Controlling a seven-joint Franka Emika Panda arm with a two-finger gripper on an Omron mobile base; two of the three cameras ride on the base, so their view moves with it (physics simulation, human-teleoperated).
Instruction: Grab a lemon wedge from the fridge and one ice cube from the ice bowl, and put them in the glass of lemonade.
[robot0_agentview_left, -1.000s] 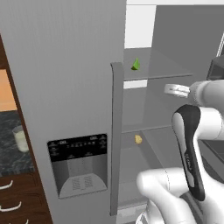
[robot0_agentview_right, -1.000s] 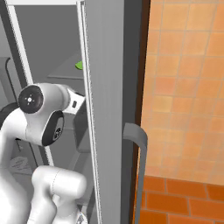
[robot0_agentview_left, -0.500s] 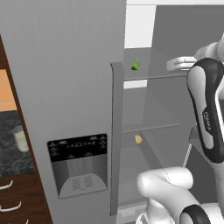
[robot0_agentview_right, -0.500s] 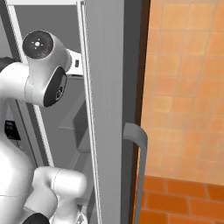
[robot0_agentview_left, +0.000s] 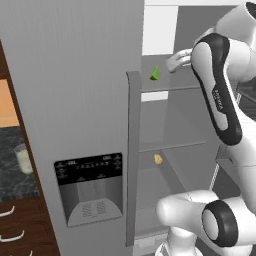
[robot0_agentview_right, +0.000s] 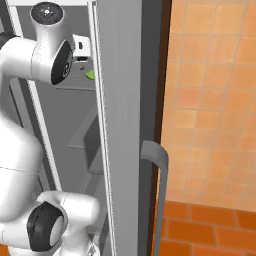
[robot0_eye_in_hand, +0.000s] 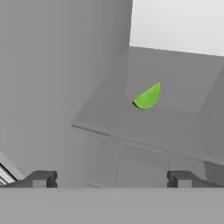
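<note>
We have the fridge open on its right side, and the lemon wedge sits on an upper shelf inside, near that shelf's left front corner. In the hand view the wedge lies ahead of us and apart from the gripper, whose two fingertips stand spread wide with nothing between them. From the right base view the wedge shows as a green sliver just beyond the hand.

We judge the wedge to be very light and small, soft in the flesh with a firmer curved rind, and probably slick. A hard squeeze could crush it or squirt it out sideways, so we want a gentle close. The best hold looks to be across its two flat cut faces, with the fingers straddling the thin dimension. Because it weighs so little, a touch from one finger first may push it along the shelf, so we centre before closing.

The glass of lemonade waits on the dark counter at far left, well apart from the fridge interior.
</note>
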